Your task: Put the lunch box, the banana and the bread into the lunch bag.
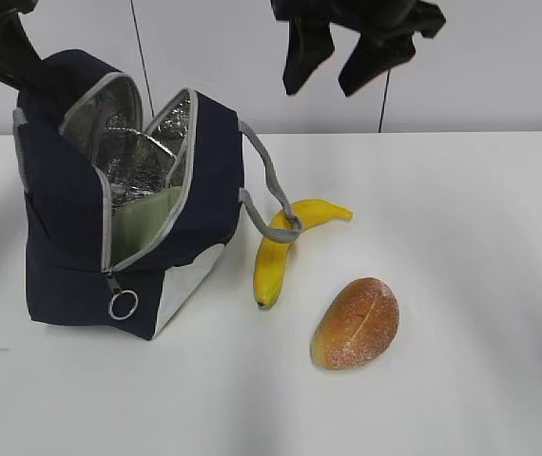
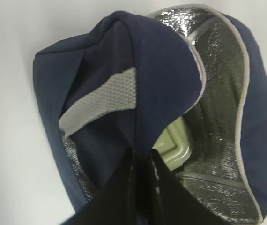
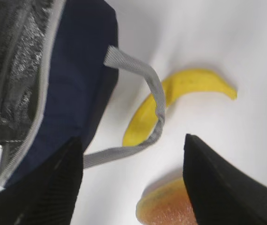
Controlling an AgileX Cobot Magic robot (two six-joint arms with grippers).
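The navy lunch bag (image 1: 71, 209) stands open at the left, its silver lining showing. The lunch box (image 1: 147, 223) with its sage-green lid sits inside it, and also shows in the left wrist view (image 2: 174, 143). My left gripper (image 2: 143, 157) is shut on the bag's navy top flap (image 2: 143, 70) and holds it up; it is at the top left of the exterior view (image 1: 0, 57). The banana (image 1: 285, 247) lies right of the bag, under the grey handle (image 1: 271, 195). The bread (image 1: 355, 323) lies in front of it. My right gripper (image 1: 323, 84) hangs open and empty high above the banana (image 3: 189, 86) and the bread (image 3: 164, 206).
The white table (image 1: 480, 285) stretches out right of the bread and in front of it. A grey ring zipper pull (image 1: 123, 304) hangs at the bag's front corner. The bag's handle (image 3: 143, 75) loops across the banana.
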